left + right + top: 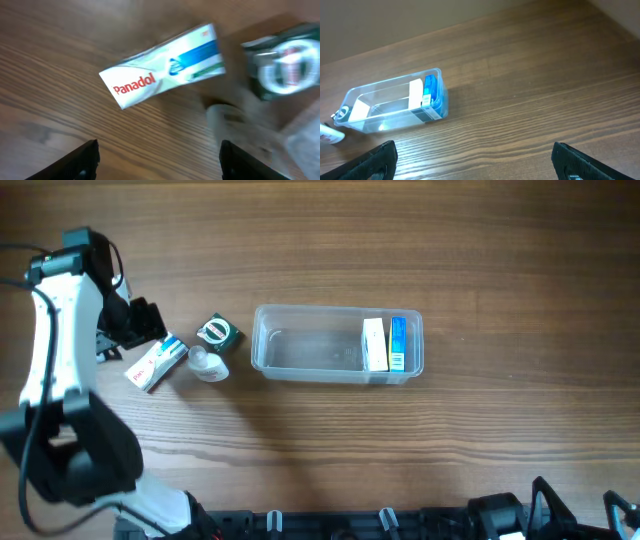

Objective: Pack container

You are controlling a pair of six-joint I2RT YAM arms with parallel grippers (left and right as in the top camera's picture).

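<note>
Left gripper (159,161) spread wide, empty, above Panadol box (162,65); right gripper (477,162) likewise spread, empty; container (300,350) holds white box (374,345), blue box (398,343).

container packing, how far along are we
Done: a white box and a blue box stand at the right end of the container. In hand: nothing gripped; the left gripper is open next to the Panadol box. Left: that box, a dark green pack and a small clear bottle lie outside the container. The right gripper is open and empty.
</note>
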